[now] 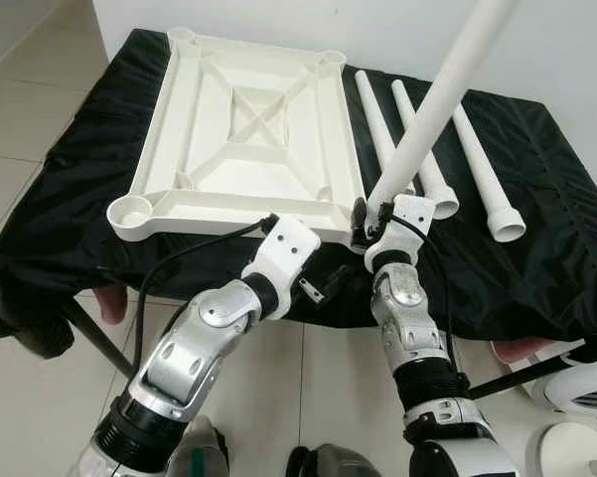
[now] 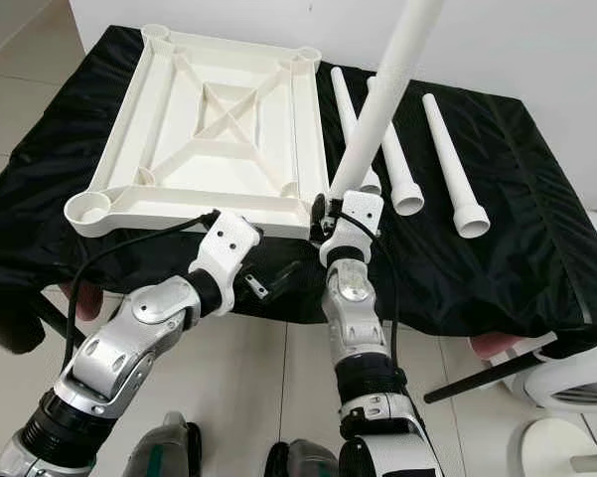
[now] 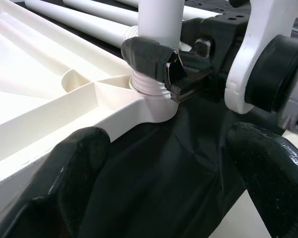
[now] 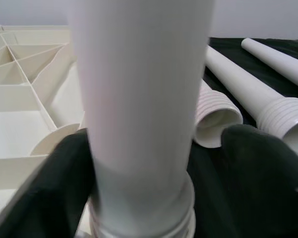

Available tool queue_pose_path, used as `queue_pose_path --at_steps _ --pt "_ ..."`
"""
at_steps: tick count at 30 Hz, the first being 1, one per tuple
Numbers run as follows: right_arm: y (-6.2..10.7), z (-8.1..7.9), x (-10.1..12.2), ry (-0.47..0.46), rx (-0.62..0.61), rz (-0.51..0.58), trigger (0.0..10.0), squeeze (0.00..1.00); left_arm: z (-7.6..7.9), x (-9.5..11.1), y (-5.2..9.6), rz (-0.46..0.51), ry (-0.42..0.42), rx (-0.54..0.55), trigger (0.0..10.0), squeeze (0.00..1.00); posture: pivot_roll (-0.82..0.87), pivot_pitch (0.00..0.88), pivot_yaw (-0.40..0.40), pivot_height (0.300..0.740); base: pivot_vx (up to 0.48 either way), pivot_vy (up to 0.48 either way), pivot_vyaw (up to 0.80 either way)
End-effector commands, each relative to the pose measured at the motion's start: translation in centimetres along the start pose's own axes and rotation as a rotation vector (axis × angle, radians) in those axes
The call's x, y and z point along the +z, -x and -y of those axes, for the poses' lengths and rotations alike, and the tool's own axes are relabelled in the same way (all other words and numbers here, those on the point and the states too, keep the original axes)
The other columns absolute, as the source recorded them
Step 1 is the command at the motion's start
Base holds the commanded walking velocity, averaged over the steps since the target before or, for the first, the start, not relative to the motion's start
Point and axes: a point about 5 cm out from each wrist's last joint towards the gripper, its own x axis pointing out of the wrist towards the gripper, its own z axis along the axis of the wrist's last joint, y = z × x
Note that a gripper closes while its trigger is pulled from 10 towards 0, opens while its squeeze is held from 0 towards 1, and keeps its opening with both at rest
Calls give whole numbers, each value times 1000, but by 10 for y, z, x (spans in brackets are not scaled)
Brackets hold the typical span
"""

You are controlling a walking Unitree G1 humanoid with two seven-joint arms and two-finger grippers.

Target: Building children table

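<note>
Open around the base of a white leg (image 1: 437,99), the right hand (image 1: 370,221) is just above its ribbed end, which sits in the near right corner socket of the tabletop (image 1: 248,139); the leg rises tilted up and to the right. Black fingers (image 4: 59,183) stand open on both sides of the tube in the right wrist view. Beside it, the left hand (image 1: 323,283) hangs above the table's front edge with its fingers (image 3: 64,173) spread apart, gripping nothing, near the same corner. White and ribbed underneath, the tabletop lies upside down on a black cloth (image 1: 536,199) that covers the table, with round sockets at its corners. Farther right on the cloth lie three more legs (image 1: 482,174) side by side, threaded ends toward the robot.
</note>
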Motion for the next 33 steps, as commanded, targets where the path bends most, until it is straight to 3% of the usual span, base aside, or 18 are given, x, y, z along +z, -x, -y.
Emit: queue_pose_path --at_steps 1,2,8,10,13,14,16,20,27,30,33 --pt "4 11 -11 18 -11 -55 10000 455 6 0 -1 1 -1 -37 10000 0 125 54 -124 740 0 0 0" --pt "2 13 -11 15 20 -56 10000 0 6 0 -2 2 -1 -37 10000 0 123 56 -125 740 0 0 0" --pt "-2 15 -10 5 116 -58 10000 0 6 1 -2 4 0 -34 10000 0 121 60 -123 740 0 0 0" --pt "-10 19 -4 7 221 -55 10000 0 5 2 -2 7 1 -29 10000 0 122 65 -121 740 0 0 0" --pt "-10 19 -4 7 221 -55 10000 0 5 2 -2 7 1 -29 10000 0 122 65 -121 740 0 0 0" --pt "-20 26 7 20 331 -39 10000 0 3 2 -2 8 0 -25 10000 0 124 66 -117 740 0 0 0" --pt "-20 26 7 20 331 -39 10000 0 3 2 -2 8 0 -25 10000 0 124 66 -117 740 0 0 0" --pt "-32 38 21 60 488 -27 10000 0 2 3 -2 10 -1 -20 10000 0 123 65 -116 740 0 0 0" --pt "-35 41 25 73 574 -32 10000 0 1 4 -2 12 -3 -18 10000 0 124 67 -116 740 0 0 0" --pt "-36 43 24 71 737 -84 10000 0 1 5 -2 16 0 -15 10000 0 128 69 -115 740 0 0 0" --pt "-36 44 21 75 782 -106 10000 0 1 5 -2 16 0 -14 10000 0 130 69 -114 740 0 0 0"
